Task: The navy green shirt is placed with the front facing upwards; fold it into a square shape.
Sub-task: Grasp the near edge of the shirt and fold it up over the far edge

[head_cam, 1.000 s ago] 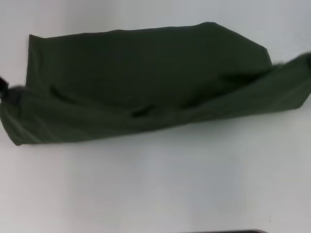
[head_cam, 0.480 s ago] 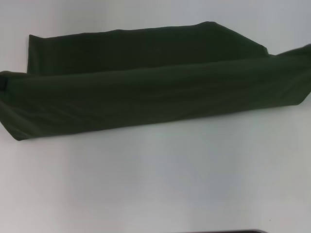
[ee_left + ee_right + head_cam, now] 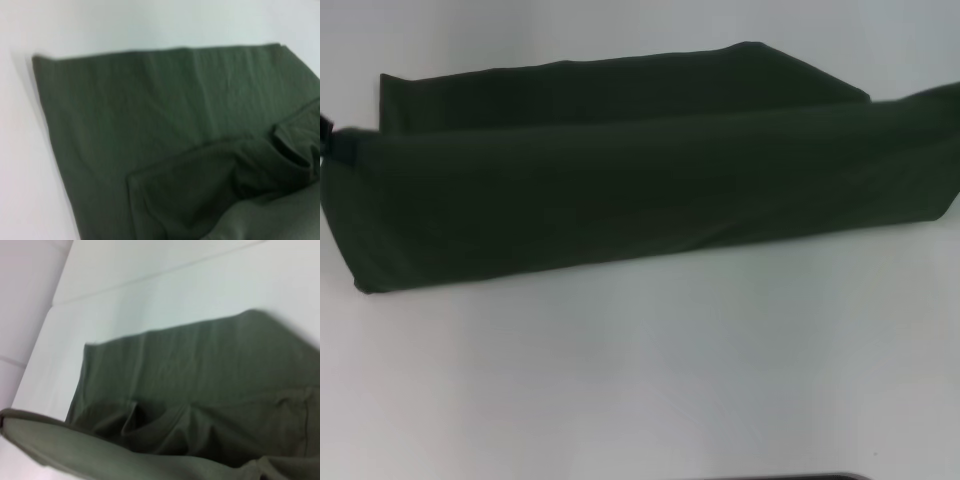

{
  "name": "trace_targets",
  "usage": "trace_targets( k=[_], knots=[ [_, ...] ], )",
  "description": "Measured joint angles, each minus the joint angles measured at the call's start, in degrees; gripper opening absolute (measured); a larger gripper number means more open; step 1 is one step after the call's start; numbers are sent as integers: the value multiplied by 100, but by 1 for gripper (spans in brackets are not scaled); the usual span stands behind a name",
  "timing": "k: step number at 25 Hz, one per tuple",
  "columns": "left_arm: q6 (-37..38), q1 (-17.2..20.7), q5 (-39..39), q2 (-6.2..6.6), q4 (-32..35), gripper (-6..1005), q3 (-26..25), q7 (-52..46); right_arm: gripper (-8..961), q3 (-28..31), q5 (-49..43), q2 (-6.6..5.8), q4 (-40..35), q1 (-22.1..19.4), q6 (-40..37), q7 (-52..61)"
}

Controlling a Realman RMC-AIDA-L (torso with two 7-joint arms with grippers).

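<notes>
The navy green shirt (image 3: 640, 190) lies across the white table, plain dark olive on the side that shows. Its near long edge is raised off the table as a taut band (image 3: 650, 130) running from left to right. The far part (image 3: 620, 80) still lies flat behind that band. A dark sliver of my left gripper (image 3: 326, 135) shows at the band's left end, shut on the cloth. The right end runs out of the head view, and my right gripper is out of sight. The left wrist view shows flat shirt fabric (image 3: 150, 115). The right wrist view shows the shirt (image 3: 200, 375) under the raised edge (image 3: 75, 447).
White table surface (image 3: 640, 380) stretches in front of the shirt and a narrow strip lies beyond it. A dark object's edge (image 3: 790, 477) peeks in at the bottom of the head view. A seam or table edge (image 3: 150, 275) runs behind the shirt.
The raised near edge has moved toward the far side, covering more of the flat part. The sagging creases in the band have pulled out straight.
</notes>
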Motion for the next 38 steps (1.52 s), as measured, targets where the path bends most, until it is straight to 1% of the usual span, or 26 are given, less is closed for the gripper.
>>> trace_targets(
  k=[4, 9, 12, 14, 18, 22, 24, 27, 31, 38],
  knots=[
    [-361, -121, -4, -53, -48, 44, 27, -141, 42, 15, 7, 51, 19, 21, 431, 193],
    [-976, -245, 33, -120, -63, 43, 173, -460, 41, -1, 117, 188, 17, 126, 1069, 400],
    [-1316, -295, 34, -169, -65, 43, 281, -542, 41, -36, 164, 255, 19, 227, 1278, 453],
    [-1608, -331, 35, -223, -69, 43, 359, -581, 41, -42, 164, 293, 19, 295, 1409, 502],
    [-2292, -401, 37, -343, -132, 44, 757, -735, 41, -108, 148, 440, 19, 437, 1810, 552],
    [-2948, -534, 43, -434, -374, 43, 1019, -778, 42, -508, 128, 585, 56, 472, 2436, 571],
    [-3213, -612, 47, -445, -558, 46, 1126, -776, 41, -668, 127, 619, 141, 474, 2737, 580],
    [-3625, -685, 55, -464, -794, 52, 1313, -783, 41, -757, 125, 658, 268, 479, 3110, 579],
    [-4057, -700, 65, -553, -845, 59, 1433, -755, 42, -937, 116, 706, 459, 483, 3642, 549],
    [-4436, -729, 158, -617, -924, 71, 1694, -790, 42, -1047, 115, 731, 787, 553, 4288, 522]
  ],
)
